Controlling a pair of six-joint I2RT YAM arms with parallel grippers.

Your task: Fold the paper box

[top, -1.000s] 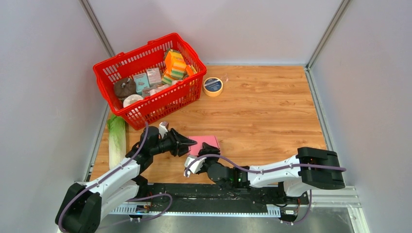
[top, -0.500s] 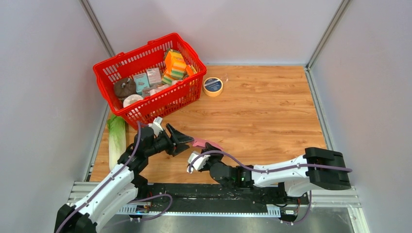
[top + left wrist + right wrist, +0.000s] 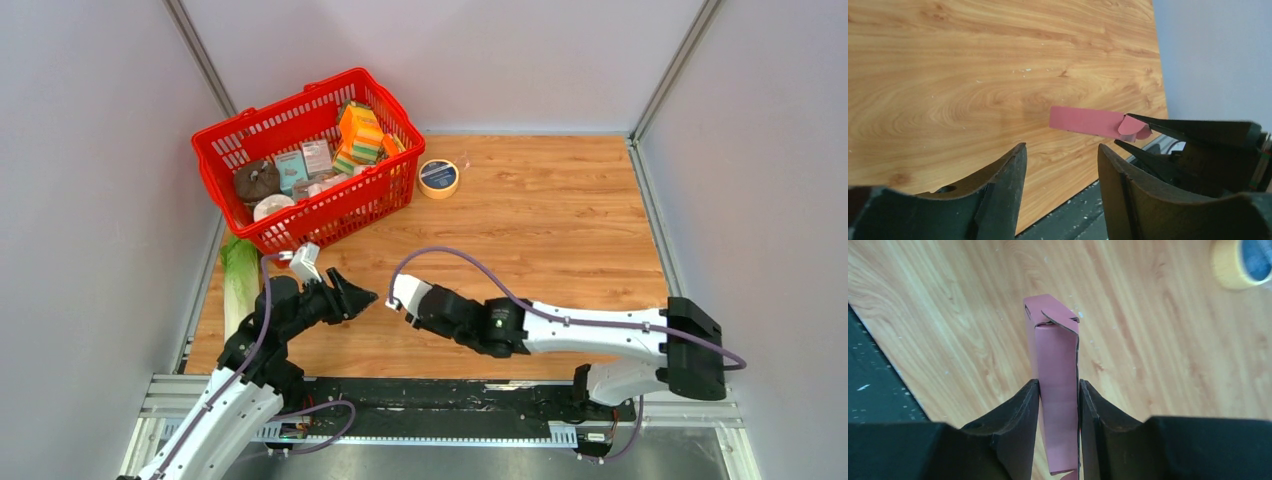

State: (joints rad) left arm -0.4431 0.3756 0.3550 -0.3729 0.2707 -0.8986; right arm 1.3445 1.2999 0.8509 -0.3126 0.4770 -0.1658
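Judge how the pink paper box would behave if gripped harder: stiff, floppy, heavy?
Probably light: the paper box juts unsupported from the right gripper without sagging. Likely crushable: thin card, its end flap ajar. Unlikely to roll, given flat sides.

No lettering could be read anywhere. The tape roll [image 3: 438, 178] on the counter [image 3: 560, 230] carried a dark blue label, its print too small to make out. The small cartons [image 3: 292, 168] in the red basket [image 3: 340, 210] bore printing, likewise illegible. The paper box [image 3: 1058, 385] showed only plain pink faces.
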